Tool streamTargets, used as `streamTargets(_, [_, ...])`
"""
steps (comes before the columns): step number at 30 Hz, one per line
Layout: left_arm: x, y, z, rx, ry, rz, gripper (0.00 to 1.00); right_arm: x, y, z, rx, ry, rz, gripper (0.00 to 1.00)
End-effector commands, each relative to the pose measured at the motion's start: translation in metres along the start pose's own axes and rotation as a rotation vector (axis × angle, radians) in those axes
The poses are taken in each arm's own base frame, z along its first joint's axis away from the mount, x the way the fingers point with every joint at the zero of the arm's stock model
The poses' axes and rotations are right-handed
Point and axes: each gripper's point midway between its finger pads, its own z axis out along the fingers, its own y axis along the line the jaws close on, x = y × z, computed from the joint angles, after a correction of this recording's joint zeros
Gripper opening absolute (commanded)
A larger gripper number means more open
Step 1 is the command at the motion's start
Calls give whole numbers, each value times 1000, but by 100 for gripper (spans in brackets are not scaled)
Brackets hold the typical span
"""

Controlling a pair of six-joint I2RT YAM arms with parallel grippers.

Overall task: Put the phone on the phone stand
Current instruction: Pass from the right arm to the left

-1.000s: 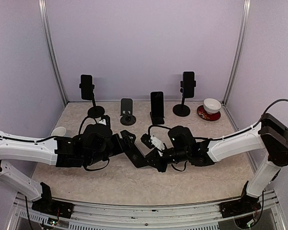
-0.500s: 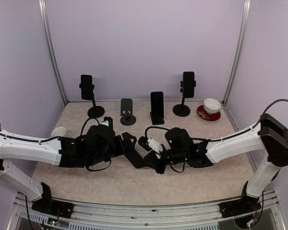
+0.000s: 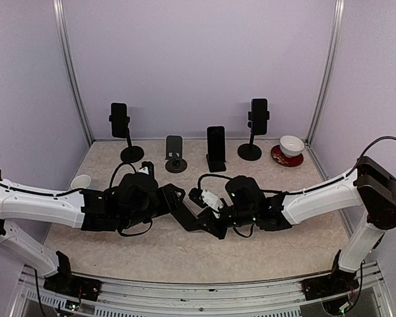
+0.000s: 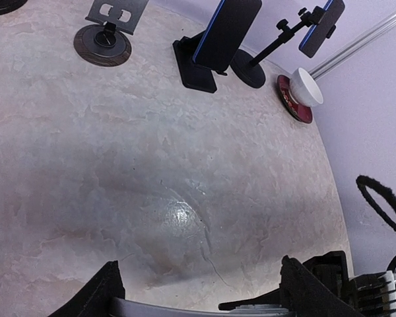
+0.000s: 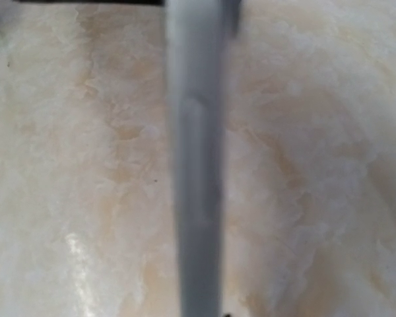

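The dark phone (image 3: pixel 193 216) hangs low over the middle of the table, between my two grippers. My left gripper (image 3: pixel 179 205) holds it from the left; in the left wrist view its fingers (image 4: pixel 105 290) stand wide apart with the phone's grey edge (image 4: pixel 198 309) spanning between them. My right gripper (image 3: pixel 211 222) meets the phone from the right. In the right wrist view the phone's edge (image 5: pixel 195 198) is a blurred grey bar down the centre, and the fingers are hidden. The empty phone stand (image 3: pixel 175 156), a grey plate on a round brown base, stands at the back, also in the left wrist view (image 4: pixel 109 39).
Three other stands hold phones at the back: a gooseneck at the left (image 3: pixel 120 120), a black one in the middle (image 3: pixel 216 148), a gooseneck at the right (image 3: pixel 259 116). A white bowl on a red saucer (image 3: pixel 291 146) sits back right. A white cup (image 3: pixel 80 181) is at the left.
Both grippers and the phone between them have hardly moved. My left gripper has closed on the phone, and my right gripper has opened a little.
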Motion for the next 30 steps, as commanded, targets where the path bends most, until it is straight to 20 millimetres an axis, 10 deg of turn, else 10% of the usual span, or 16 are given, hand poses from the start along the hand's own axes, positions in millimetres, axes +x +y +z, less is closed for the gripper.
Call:
streamTargets(1, [-10,-5,-4,11,-35,13,52,-24,3,4,-4,-49,-21,33])
streamTargets(7, [-34,-12,-6,-63,-91,107,52,-28,-1,-1,26,-58,-7,72])
streamTargets(14, [-62,-11,3,-132,-123,184,52,-26,-37,-11,230,-49,47,95])
streamTargets(30, [-156,-4,26,-217,-228,276,52,3,-107,-34,407,-15,321,100])
